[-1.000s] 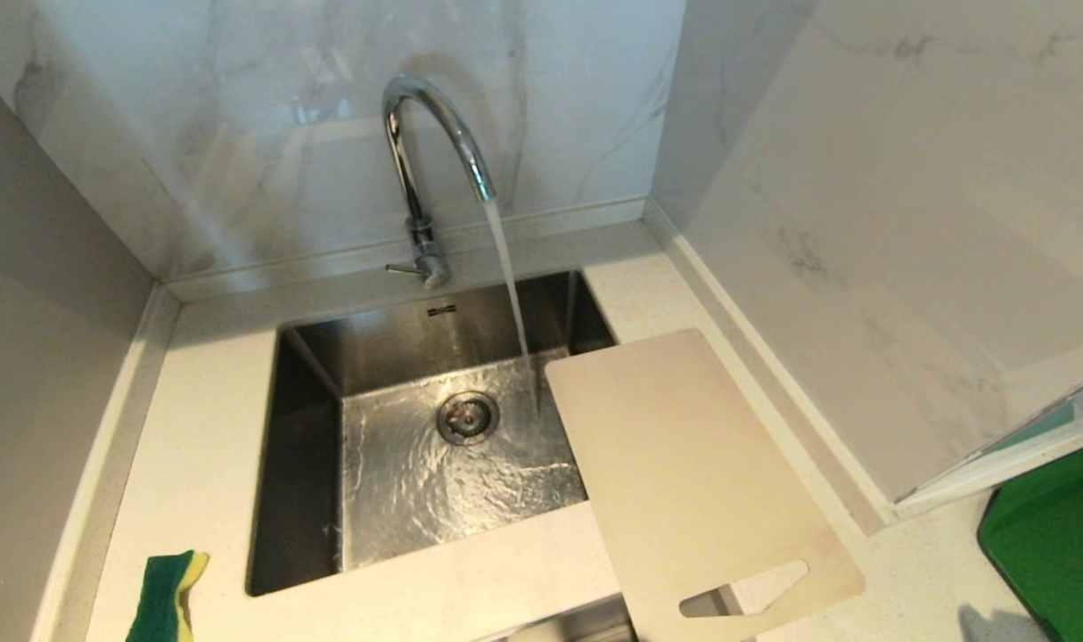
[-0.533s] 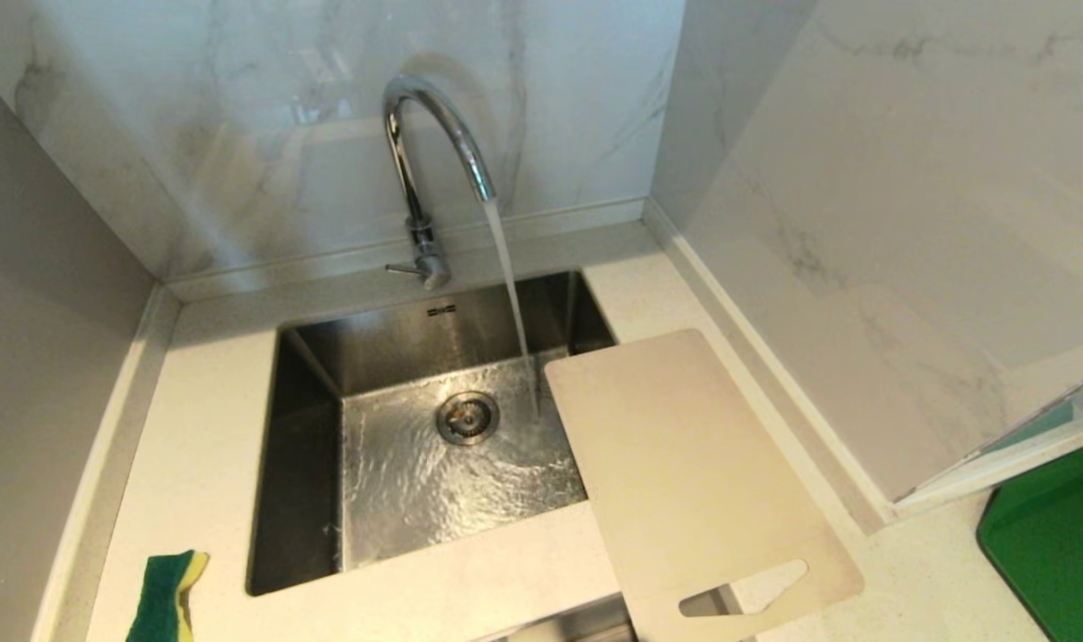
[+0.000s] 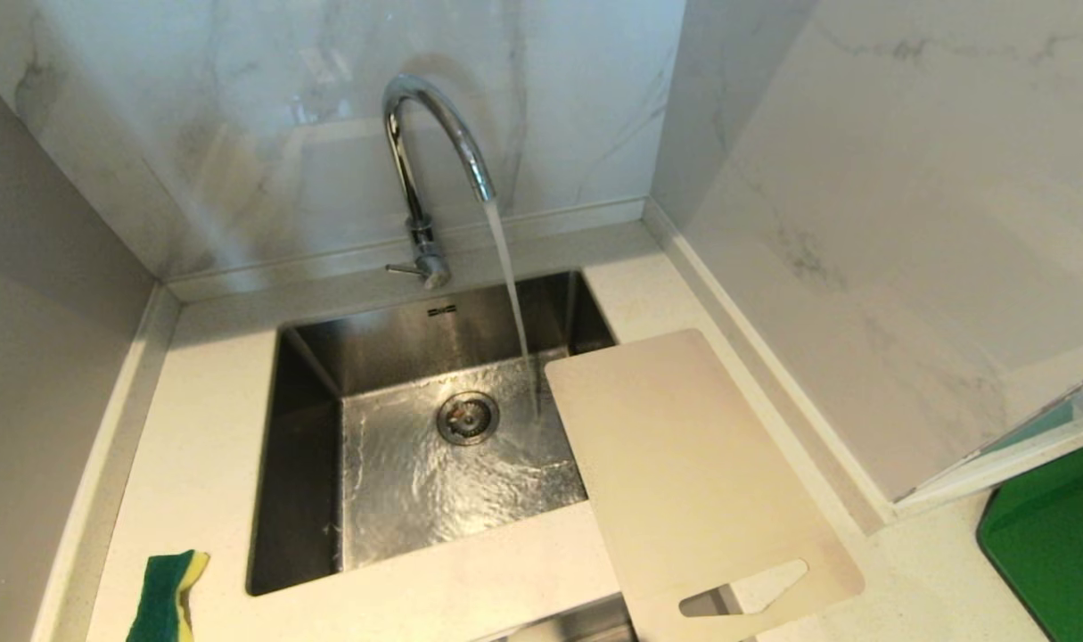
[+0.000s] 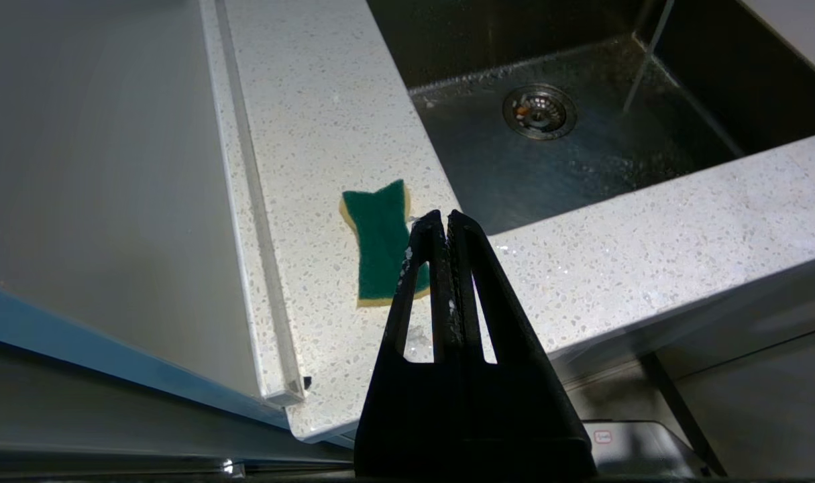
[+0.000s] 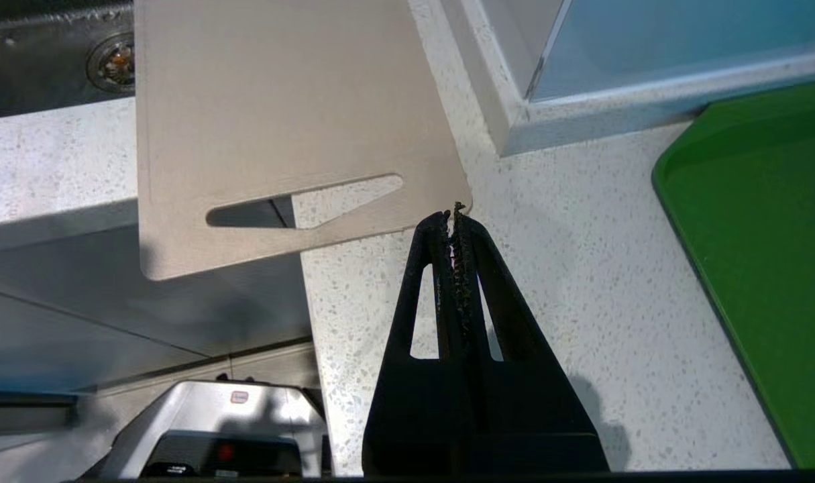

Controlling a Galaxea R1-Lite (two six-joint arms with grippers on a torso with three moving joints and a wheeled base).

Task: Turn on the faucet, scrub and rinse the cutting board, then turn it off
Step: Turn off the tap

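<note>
Left claw (image 4: 445, 218): fingers pressed together, holding nothing; poised over the worktop's front edge, its tips to the right of the sponge.
Right claw (image 5: 454, 215): fingers pressed together, holding nothing; its tips point at the board's near right corner, whether touching cannot be told.
Sponge (image 3: 165, 596): green face up, yellow underneath, flat on the worktop at 8 o'clock from the drain, just left of the sink's front left corner.
Board (image 3: 684, 473): flat, at 4 o'clock from the drain; handle end juts past the worktop's front edge, far left corner overhangs the sink.
Green mat (image 3: 1054, 539): at 3 o'clock from the board's handle, apart from it.
Worktop (image 3: 202, 428): pale speckled stone around the sink.
Sink (image 3: 309, 446): steel basin, floor wet and rippling.
Drain (image 3: 467, 416): near the middle of the basin floor.
Water (image 3: 510, 276): a steady stream landing just right of the drain, beside the board's far left corner.
Faucet (image 3: 421, 169): at 12 o'clock from the drain, running; lever sticks out toward 9 o'clock.
</note>
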